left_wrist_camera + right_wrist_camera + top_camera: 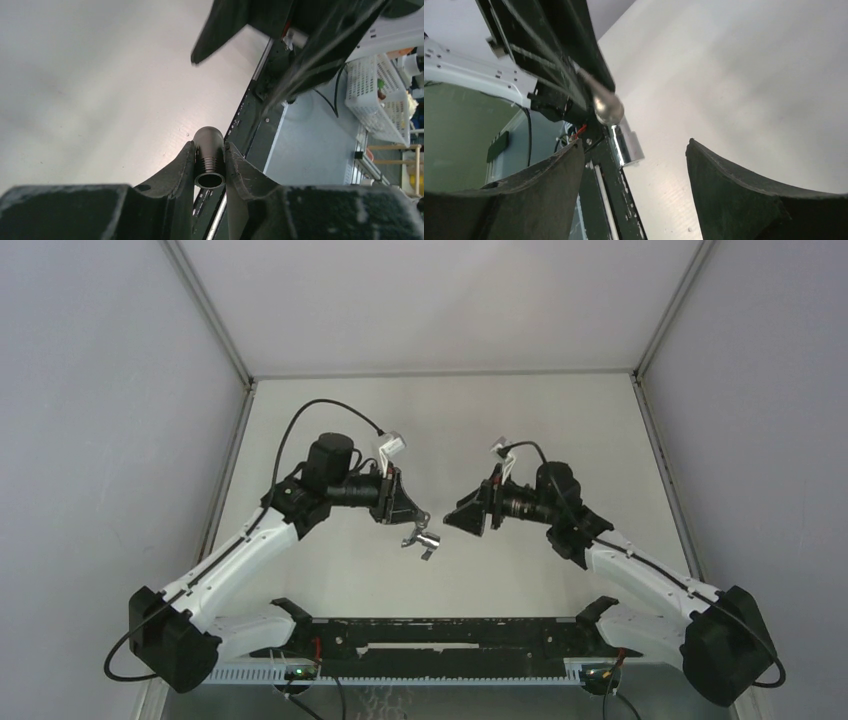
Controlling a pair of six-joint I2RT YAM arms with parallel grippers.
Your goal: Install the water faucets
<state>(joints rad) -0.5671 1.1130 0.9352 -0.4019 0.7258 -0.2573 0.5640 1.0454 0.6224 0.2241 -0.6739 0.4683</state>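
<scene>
Silver metal glinted just below the tip of the left gripper (411, 522), which hung over the white table (560, 420) a little left of centre. It was a small bent faucet part (422, 541), pinched at one end and jutting out from the fingertips toward the near edge; whether it cleared the tabletop could not be told from the overhead view alone. In the left wrist view the two dark fingers (181, 172) sat tight against a short threaded stub of that part. The stub's hollow end faced the camera, a rounded dome showed beyond it, and a pad touched it on each side. To the right, the right gripper (457, 520) faced the left one at about the same height, its tips near the faucet part but apart from it. Its own camera showed its fingers spread wide with nothing between them. The shiny rounded end of the part and a bright stub lay ahead and to the left of that gap, outside it, under the dark body of the left gripper.
</scene>
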